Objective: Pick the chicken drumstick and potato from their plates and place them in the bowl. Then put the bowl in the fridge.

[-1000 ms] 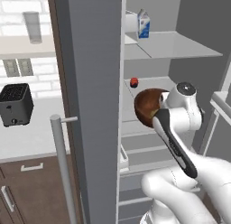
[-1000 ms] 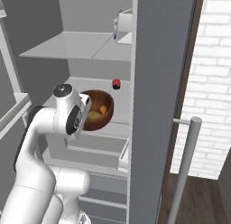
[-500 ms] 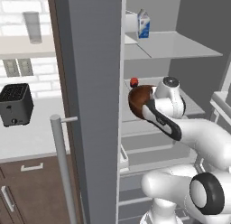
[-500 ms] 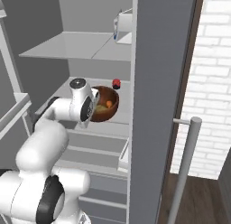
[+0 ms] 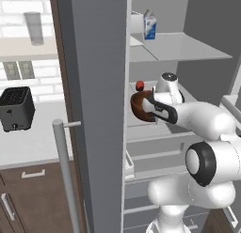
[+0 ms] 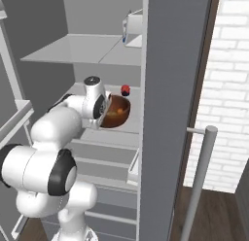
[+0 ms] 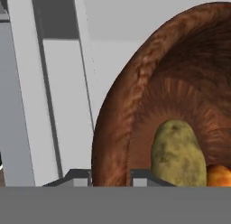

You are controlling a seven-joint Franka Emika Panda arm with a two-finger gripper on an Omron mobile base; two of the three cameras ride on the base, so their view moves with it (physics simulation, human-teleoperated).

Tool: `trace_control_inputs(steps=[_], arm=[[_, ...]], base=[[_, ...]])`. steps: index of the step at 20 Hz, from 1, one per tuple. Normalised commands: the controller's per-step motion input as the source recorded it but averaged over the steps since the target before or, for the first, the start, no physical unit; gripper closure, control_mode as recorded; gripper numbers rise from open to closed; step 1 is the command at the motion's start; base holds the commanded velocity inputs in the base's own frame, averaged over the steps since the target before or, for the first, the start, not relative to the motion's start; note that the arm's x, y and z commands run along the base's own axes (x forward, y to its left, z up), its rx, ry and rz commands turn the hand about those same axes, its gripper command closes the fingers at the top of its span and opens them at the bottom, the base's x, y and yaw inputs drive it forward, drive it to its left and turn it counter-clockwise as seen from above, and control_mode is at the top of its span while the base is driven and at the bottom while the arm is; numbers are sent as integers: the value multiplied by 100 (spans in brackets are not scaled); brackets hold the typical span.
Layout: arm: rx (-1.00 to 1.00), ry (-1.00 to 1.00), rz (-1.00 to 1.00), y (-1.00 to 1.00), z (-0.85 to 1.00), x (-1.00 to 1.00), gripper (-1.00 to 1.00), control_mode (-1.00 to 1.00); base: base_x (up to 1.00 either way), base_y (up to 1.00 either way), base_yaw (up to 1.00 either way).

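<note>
The arm has reached deeper into the fridge (image 5: 94, 86) than a moment ago, and the bowl (image 6: 116, 113) now sits over the middle shelf, next to a small red thing (image 6: 125, 90). The gripper (image 7: 110, 178) is pinched shut on the bowl's rim — one finger inside, one outside. The potato (image 7: 175, 153) and the drumstick (image 7: 219, 174) lie in the bowl, so I think only letting go is left — then backing out.
</note>
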Motion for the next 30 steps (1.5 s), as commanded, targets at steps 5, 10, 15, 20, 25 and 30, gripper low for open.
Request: trace_control_inputs(steps=[5, 10, 15, 20, 25, 30], arm=[[0, -3, 0, 0, -41, 40, 100, -100], [0, -16, 0, 0, -50, 17, 100, -100], [1, -35, -2, 1, -49, 0, 100, -100], [0, -17, -1, 2, -15, 0, 100, -100], [0, -1, -1, 0, 0, 0, -100, -100], [0, 0, 0, 0, 0, 0, -100, -100]], base=[[0, 0, 0], [0, 0, 0], [0, 0, 0], [0, 0, 0], [0, 0, 0], [0, 0, 0]])
